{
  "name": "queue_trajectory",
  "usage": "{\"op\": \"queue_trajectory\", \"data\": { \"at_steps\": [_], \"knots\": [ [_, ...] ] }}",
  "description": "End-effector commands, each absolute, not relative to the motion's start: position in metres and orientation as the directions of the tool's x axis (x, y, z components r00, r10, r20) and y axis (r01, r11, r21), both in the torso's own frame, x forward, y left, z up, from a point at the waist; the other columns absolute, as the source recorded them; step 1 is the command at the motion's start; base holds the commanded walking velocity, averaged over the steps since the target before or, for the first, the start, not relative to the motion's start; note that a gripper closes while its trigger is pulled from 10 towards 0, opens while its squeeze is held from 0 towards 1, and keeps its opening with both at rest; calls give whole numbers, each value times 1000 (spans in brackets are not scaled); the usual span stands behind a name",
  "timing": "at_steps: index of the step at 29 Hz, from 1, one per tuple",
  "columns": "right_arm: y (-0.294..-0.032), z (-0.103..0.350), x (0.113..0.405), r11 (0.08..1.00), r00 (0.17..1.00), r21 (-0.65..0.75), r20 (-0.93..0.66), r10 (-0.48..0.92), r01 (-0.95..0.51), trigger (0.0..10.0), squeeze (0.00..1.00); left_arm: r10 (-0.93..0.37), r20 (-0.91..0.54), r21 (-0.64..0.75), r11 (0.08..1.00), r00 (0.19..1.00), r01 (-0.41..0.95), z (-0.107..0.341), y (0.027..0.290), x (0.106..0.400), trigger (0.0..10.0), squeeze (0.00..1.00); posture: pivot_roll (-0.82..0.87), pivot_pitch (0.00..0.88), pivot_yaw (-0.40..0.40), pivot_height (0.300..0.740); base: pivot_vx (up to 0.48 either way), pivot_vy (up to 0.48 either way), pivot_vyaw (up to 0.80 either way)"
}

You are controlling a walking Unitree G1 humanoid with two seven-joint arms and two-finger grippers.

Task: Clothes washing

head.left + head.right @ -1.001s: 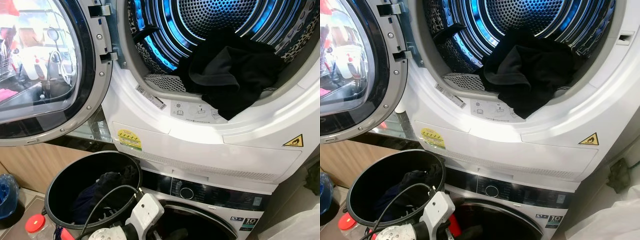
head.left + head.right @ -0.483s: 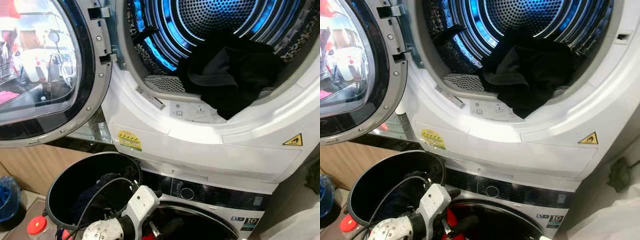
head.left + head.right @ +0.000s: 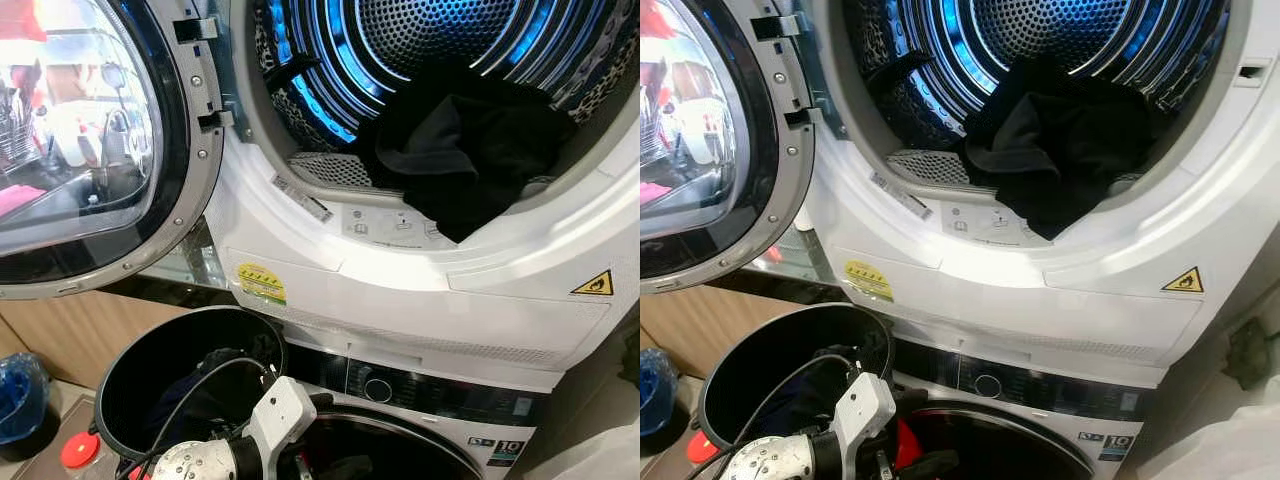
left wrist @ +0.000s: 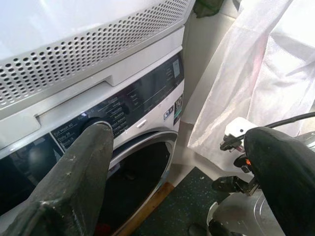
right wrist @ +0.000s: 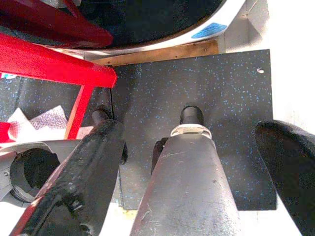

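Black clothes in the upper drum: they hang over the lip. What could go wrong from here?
1. The black clothes drape over the drum's lip; if the door is shut now, it would likely trap them.
2. The black cable loops over the black bucket by the left arm; lifting that arm could snag it or tip the bucket.
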State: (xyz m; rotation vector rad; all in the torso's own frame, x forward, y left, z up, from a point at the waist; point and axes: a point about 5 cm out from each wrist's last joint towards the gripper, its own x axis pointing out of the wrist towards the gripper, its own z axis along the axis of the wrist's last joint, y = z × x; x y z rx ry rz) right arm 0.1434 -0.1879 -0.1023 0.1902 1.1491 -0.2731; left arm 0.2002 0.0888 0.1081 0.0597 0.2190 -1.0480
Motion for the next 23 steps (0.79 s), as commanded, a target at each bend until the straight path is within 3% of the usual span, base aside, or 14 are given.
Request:
{"op": "queue_trajectory", "data": {
  "at_steps": [1,20,21,23],
  "knots": [
    [-185,-101,147,953,387,15,-916,-107,301,10000,0,-860,-202,-61,489,469,870,111,88,199,10000,0,143,0,58,740,0,0,0],
    [-185,-101,147,953,387,15,-916,-107,301,10000,0,-860,-202,-61,489,469,870,111,88,199,10000,0,143,0,58,740,0,0,0],
    [-185,-102,145,953,382,11,-918,-110,302,10000,0,-875,-199,-70,462,442,884,113,88,197,10000,0,142,0,54,740,0,0,0],
    [-186,-104,138,965,375,26,-924,-76,260,10000,0,-956,-83,214,259,281,942,159,60,220,10000,0,76,0,52,740,0,0,0]
  ]
}}
